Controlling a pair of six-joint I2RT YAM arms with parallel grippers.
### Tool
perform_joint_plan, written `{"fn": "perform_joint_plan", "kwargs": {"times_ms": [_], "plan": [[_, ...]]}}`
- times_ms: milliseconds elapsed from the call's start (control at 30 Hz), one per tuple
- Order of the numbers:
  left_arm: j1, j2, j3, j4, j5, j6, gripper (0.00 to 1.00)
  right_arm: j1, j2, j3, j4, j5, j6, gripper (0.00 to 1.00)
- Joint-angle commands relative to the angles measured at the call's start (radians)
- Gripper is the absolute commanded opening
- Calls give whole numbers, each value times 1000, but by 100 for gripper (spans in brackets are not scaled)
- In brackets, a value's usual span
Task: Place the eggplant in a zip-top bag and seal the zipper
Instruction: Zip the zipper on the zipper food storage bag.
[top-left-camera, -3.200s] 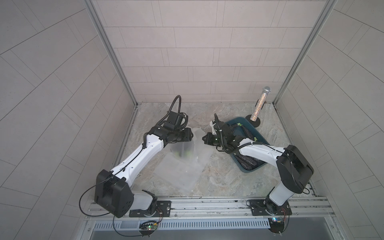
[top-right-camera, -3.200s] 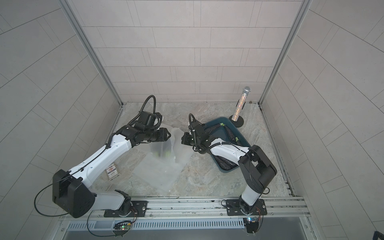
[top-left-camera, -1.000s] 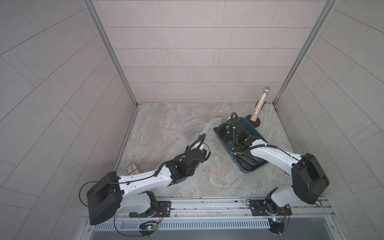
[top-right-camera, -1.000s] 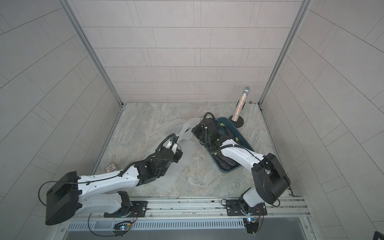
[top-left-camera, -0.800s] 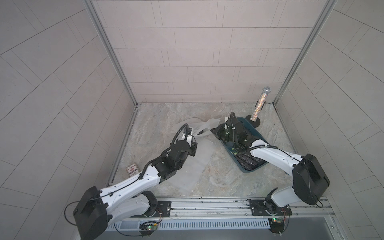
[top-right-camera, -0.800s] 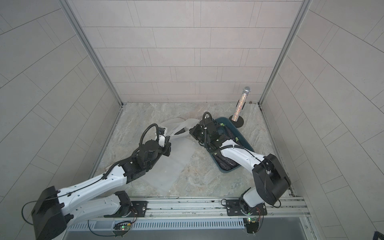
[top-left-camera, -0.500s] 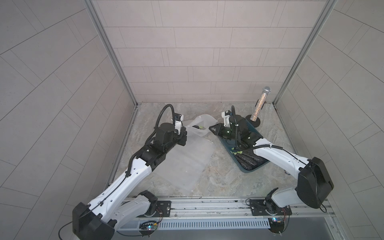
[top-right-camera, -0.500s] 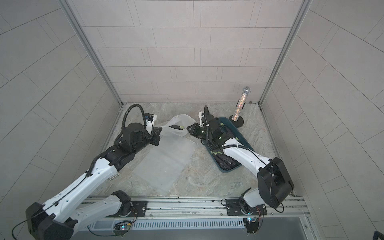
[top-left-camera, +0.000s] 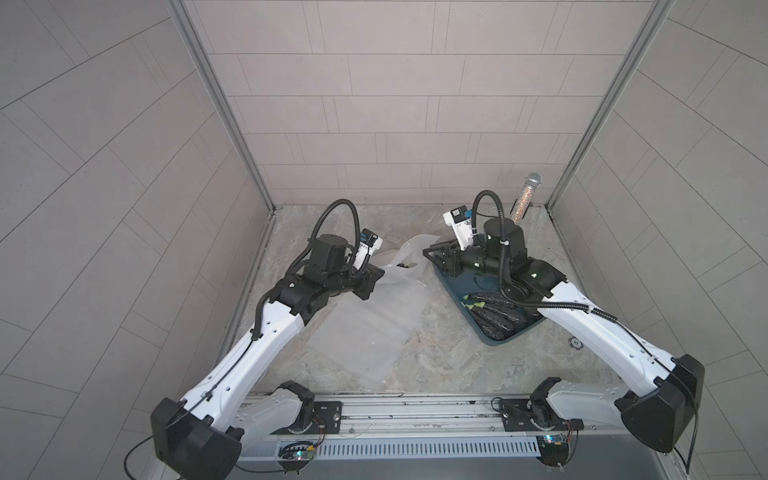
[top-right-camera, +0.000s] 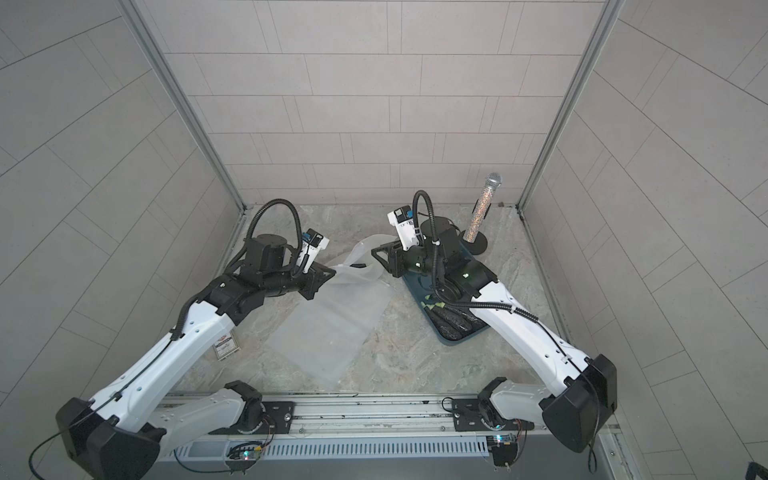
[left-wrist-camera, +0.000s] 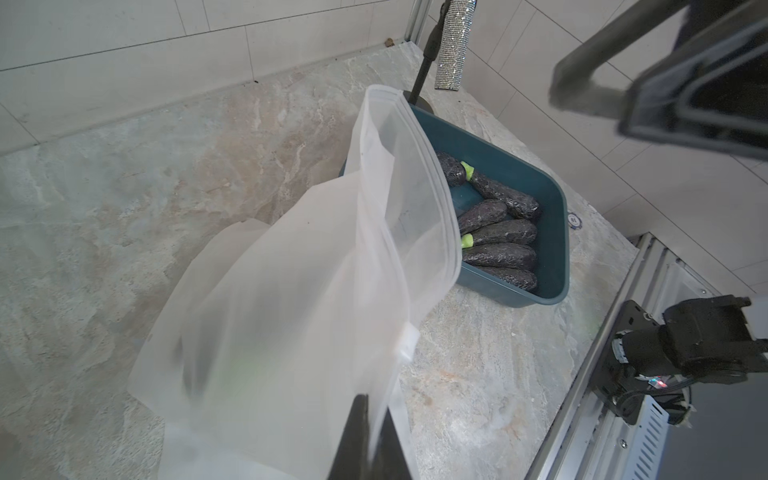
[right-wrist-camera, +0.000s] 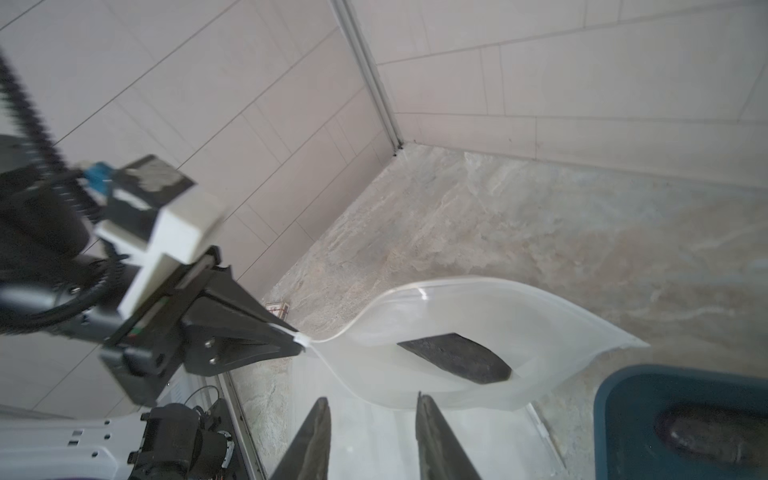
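Observation:
The translucent zip-top bag (top-left-camera: 370, 328) lies on the marble table, its mouth lifted at the far end. My left gripper (top-left-camera: 379, 274) is shut on one corner of the bag's rim (right-wrist-camera: 305, 341), with the film pinched between its fingers (left-wrist-camera: 359, 432). A dark eggplant (right-wrist-camera: 455, 357) rests just inside the open mouth. My right gripper (right-wrist-camera: 372, 413) is open and holds nothing; it hovers at the mouth, short of the eggplant, and above the tray's far left corner in a top view (top-right-camera: 380, 259). Several more eggplants (left-wrist-camera: 498, 232) lie in the teal tray (top-left-camera: 492, 337).
A glittery microphone (top-right-camera: 482, 208) on a black stand rises at the back right behind the tray. A small card (top-right-camera: 226, 345) lies on the table beside the left arm. Tiled walls close in the left, back and right sides.
The left arm stayed near the middle of the table, keeping hold of the bag's rim and lifting the mouth. The right gripper's jaws opened and the eggplant now sits in the bag.

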Motion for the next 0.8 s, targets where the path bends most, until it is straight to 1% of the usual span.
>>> {"fn": "perform_joint_plan", "kwargs": {"times_ms": [0, 133, 233, 333, 533, 767], "plan": [[11, 18, 56, -51, 107, 71, 0, 61, -7, 12, -12, -38, -278, 37], [11, 41, 75, -78, 143, 92, 0, 117, 40, 39, -7, -84, -436, 38], [10, 39, 78, -98, 158, 115, 0, 128, 86, 71, -43, -125, -541, 38], [9, 31, 77, -114, 163, 136, 0, 129, 108, 74, -36, -130, -607, 38], [9, 25, 75, -111, 165, 144, 0, 129, 163, 109, -61, -179, -704, 38], [9, 3, 74, -114, 162, 149, 0, 132, 225, 151, -86, -198, -754, 37]]}}
